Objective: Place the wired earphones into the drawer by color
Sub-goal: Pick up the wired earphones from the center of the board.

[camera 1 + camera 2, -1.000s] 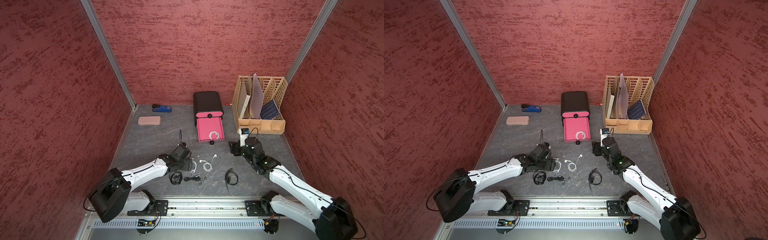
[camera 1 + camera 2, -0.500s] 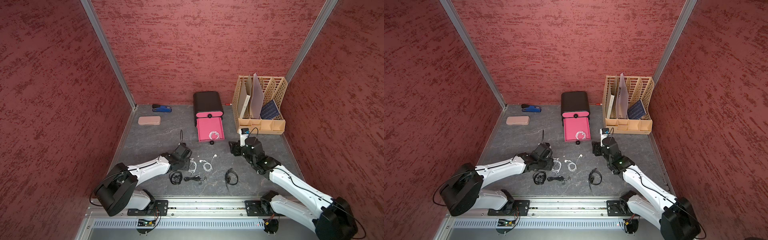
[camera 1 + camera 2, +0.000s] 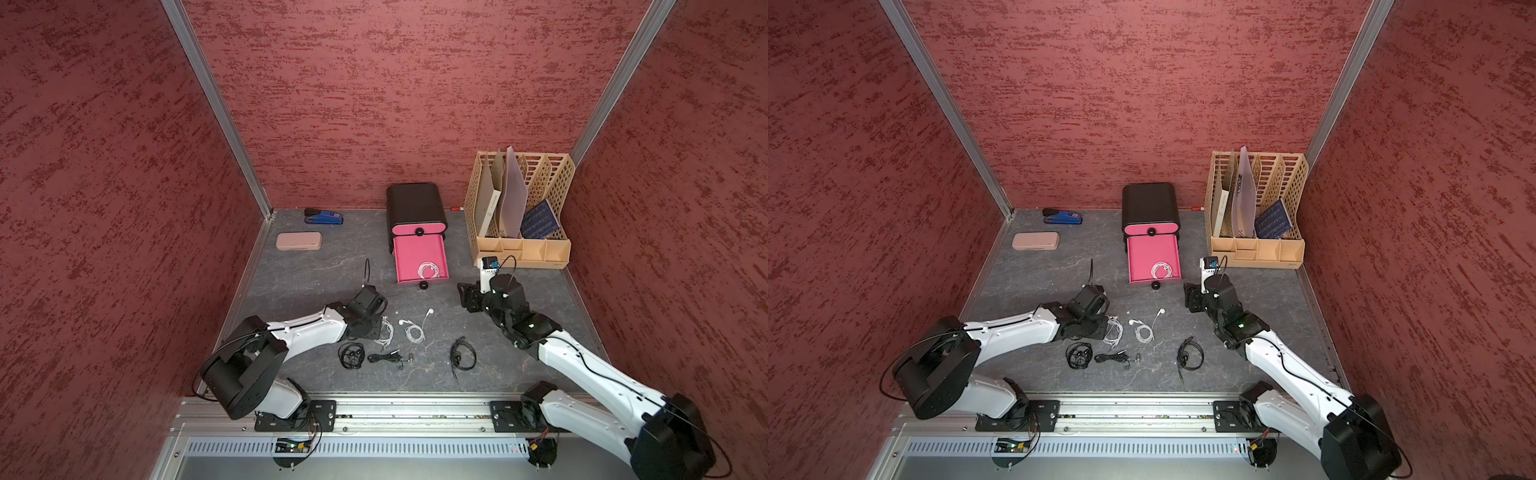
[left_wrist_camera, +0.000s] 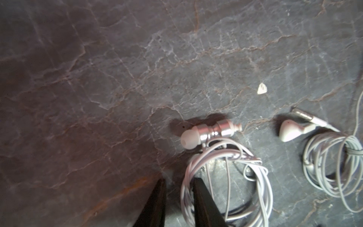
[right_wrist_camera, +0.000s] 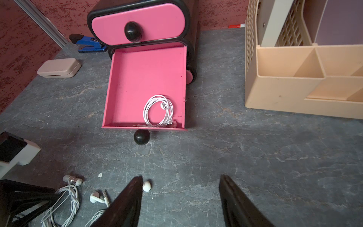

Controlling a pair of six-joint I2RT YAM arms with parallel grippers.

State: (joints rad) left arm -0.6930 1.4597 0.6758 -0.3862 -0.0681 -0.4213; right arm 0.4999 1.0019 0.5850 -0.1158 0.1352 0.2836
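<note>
A white coil of wired earphones (image 4: pixel 225 176) with a metal earbud lies on the grey floor in both top views (image 3: pixel 384 330) (image 3: pixel 1113 330). My left gripper (image 4: pixel 179 179) is down on it. The jaws are narrow, with the coil's edge strands between them and a small gap still showing. A second white coil (image 3: pixel 414 330) (image 4: pixel 334 163) lies just beside it. Three black earphone bundles (image 3: pixel 351 355) (image 3: pixel 388 357) (image 3: pixel 462 357) lie nearer the rail. Another white coil (image 5: pixel 158 111) rests in the open pink drawer (image 5: pixel 137 82) (image 3: pixel 415 249). My right gripper (image 5: pixel 180 177) (image 3: pixel 463 297) hovers open and empty before the drawer.
The black cabinet (image 3: pixel 415 199) has its upper pink drawer closed. A tan file organiser (image 3: pixel 519 249) stands to the right of it. A blue stapler (image 3: pixel 324 217) and a beige case (image 3: pixel 298 241) lie at the back left. A white crumb (image 4: pixel 261 88) sits near the coils.
My left gripper's jaws have narrowed round the edge of the white coil, and the left arm has shifted slightly. The right arm has not moved.
</note>
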